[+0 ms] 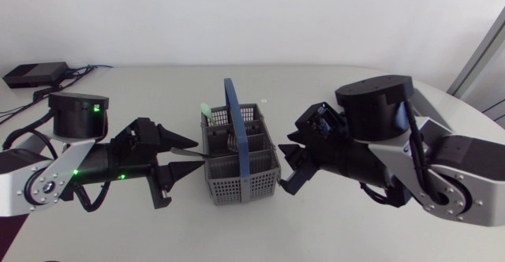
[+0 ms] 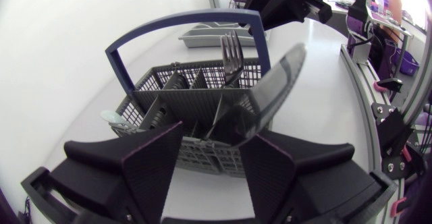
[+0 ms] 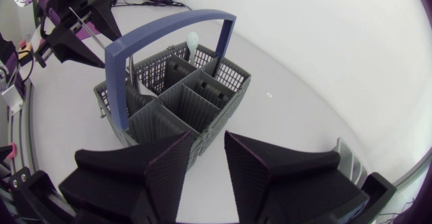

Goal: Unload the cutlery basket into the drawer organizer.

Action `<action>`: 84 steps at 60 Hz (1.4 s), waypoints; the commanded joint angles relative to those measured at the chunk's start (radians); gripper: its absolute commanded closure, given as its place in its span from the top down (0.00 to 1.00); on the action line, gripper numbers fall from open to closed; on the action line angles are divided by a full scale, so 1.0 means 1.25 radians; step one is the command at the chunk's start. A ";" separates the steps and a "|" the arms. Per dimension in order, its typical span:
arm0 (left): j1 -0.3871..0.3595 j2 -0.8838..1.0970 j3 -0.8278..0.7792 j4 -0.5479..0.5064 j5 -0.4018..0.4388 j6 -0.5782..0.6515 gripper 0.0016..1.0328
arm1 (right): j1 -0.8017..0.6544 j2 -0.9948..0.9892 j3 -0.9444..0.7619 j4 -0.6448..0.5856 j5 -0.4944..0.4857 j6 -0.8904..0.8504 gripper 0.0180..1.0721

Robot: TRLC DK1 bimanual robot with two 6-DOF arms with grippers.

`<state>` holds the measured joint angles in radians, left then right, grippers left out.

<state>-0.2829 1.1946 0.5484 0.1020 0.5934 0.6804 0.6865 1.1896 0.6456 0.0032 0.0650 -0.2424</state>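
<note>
Your cutlery basket (image 1: 237,185) sits near the middle of the table (image 1: 142,88), well in from its far edge, upright. Its blue handle (image 1: 237,128) arches over it, running from the far side to the near side.

Your left gripper (image 2: 212,135) is level with the basket's left wall, its fingers spread wide. A knife (image 2: 277,82) stands in the basket's nearest compartment. Its long axis leans out toward your left arm, handle end down and blade tip up, reaching in between those fingers. The blade passes close to one finger, with a clear gap to the other, so nothing is gripped.

A fork (image 2: 231,52) stands nearly upright in a compartment behind the knife, tines up. A pale green utensil (image 3: 193,40) pokes up at the basket's far-left corner, rounded end up.

Your right gripper (image 3: 209,143) is just beside the basket's right wall, fingers parted and holding nothing, with the basket's corner right ahead of them.

The grey drawer organizer (image 2: 206,34) lies flat on the table beyond the basket, on your right arm's side. From the left wrist view, its long axis runs crosswise.
</note>
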 commanded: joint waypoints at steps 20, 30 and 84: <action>0.004 0.043 0.006 0.083 0.000 -0.042 0.03 | 0.014 0.009 -0.027 0.001 0.007 0.021 0.38; 0.004 0.043 0.033 0.064 -0.005 -0.042 0.03 | 0.018 0.009 -0.031 0.001 0.007 0.021 0.38; 0.039 -0.239 0.188 -0.063 0.001 -0.239 0.03 | 0.075 -0.079 0.017 -0.033 0.008 0.010 0.46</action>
<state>-0.2474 0.9600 0.7368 0.0319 0.5900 0.4236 0.7658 1.1057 0.6399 -0.0284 0.0750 -0.2356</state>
